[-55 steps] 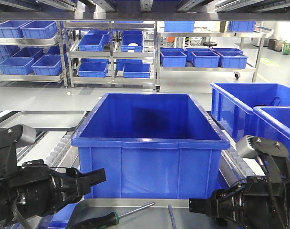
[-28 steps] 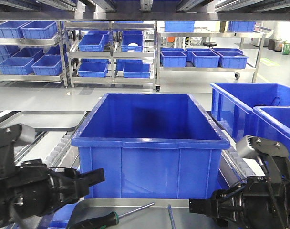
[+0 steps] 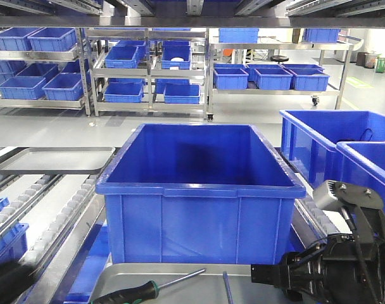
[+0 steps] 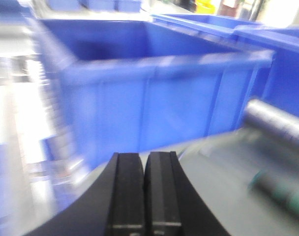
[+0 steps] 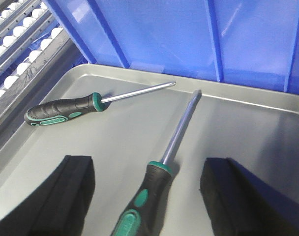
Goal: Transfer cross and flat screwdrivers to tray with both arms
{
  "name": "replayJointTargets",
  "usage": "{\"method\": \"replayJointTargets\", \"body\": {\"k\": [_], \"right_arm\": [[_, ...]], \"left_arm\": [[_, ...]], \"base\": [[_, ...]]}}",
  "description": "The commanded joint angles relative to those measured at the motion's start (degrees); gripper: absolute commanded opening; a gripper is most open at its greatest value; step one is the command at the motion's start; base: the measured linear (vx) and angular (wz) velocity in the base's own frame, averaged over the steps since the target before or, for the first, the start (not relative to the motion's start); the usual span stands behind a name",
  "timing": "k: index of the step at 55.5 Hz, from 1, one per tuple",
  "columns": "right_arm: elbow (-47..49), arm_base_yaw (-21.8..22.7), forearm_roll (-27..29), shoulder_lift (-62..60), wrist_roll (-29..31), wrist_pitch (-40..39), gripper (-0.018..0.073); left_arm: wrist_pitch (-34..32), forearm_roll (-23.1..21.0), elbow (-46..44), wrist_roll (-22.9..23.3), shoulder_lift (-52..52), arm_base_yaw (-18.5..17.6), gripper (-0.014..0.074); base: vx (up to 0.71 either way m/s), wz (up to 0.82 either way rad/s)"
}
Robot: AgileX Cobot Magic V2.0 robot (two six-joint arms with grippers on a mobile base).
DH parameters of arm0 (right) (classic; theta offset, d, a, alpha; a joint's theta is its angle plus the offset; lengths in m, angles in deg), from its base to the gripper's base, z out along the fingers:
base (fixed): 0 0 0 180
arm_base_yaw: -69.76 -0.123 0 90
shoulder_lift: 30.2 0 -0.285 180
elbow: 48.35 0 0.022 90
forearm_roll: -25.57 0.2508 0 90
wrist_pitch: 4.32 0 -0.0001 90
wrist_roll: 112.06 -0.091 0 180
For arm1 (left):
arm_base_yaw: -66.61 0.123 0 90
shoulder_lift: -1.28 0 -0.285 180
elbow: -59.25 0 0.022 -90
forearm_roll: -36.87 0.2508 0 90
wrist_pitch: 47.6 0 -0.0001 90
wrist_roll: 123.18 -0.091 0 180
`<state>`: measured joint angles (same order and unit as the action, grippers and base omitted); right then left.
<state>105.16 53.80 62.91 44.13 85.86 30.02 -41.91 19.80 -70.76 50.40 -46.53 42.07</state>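
Both screwdrivers lie on the grey metal tray (image 5: 248, 128) in front of the big blue crate. The cross one (image 5: 61, 111) lies at the left, its shaft pointing right toward the crate. The flat one (image 5: 154, 189) has its handle between the spread fingers of my right gripper (image 5: 147, 167), which is open and not touching it. In the front view the tray (image 3: 180, 291), the cross screwdriver (image 3: 130, 293) and my right gripper (image 3: 263, 274) sit along the bottom edge. My left gripper (image 4: 144, 179) is shut on nothing, off to the left of the tray; that view is blurred.
The deep blue crate (image 3: 199, 190) stands right behind the tray. Two more blue crates (image 3: 344, 145) are at the right. A second grey tray (image 3: 53, 160) rests on the roller conveyor (image 3: 59, 209) at the left. Shelves of blue bins stand far behind.
My left arm has moved left, almost out of the front view, leaving only a dark blur in the corner. The right arm and both screwdrivers have not moved.
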Motion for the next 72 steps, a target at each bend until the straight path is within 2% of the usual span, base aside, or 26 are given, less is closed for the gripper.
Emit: {"method": "replayJointTargets", "body": {"k": [1,4,7,16,22,29,35,42,48,72], "right_arm": [[1.93,0.08,1.53,-1.32,0.47,-2.48,0.0533],[1.93,0.08,1.53,-1.32,0.47,-2.48,0.0533],[1.93,0.08,1.53,-1.32,0.47,-2.48,0.0533],[1.93,0.08,1.53,-1.32,0.47,-2.48,0.0533],[1.93,0.08,1.53,-1.32,0.47,-2.48,0.0533],[1.93,0.08,1.53,-1.32,0.47,-2.48,0.0533],[1.93,0.08,1.53,-1.32,0.47,-2.48,0.0533],[1.93,0.08,1.53,-1.32,0.47,-2.31,0.0533],[1.93,0.08,1.53,-1.32,0.47,-1.98,0.0533],[1.93,0.08,1.53,-1.32,0.47,-1.80,0.0533]], "left_arm": [[-4.70,6.14,3.16,9.33,5.10,3.11,-0.0007],[-4.75,7.59,6.40,12.46,8.29,5.58,-0.0007],[-4.84,9.19,9.51,13.64,12.06,7.94,-0.0006],[-7.17,11.40,17.76,13.63,22.07,13.07,-0.0006],[-8.05,11.73,21.79,13.63,27.86,15.24,-0.0006],[-10.22,14.18,27.11,13.76,33.88,18.23,-0.0006],[-5.18,14.30,27.29,13.71,39.17,21.58,-0.0006],[-4.30,14.30,27.29,13.71,41.58,25.84,-0.0006],[-4.53,14.21,27.29,13.73,41.36,26.97,-0.0006],[-4.53,14.21,27.29,13.73,41.36,26.97,-0.0006]], "base": [[0.00,0.00],[0.00,0.00],[0.00,0.00],[0.00,0.00],[0.00,0.00],[0.00,0.00],[0.00,0.00],[0.00,0.00],[0.00,0.00],[0.00,0.00]]}}
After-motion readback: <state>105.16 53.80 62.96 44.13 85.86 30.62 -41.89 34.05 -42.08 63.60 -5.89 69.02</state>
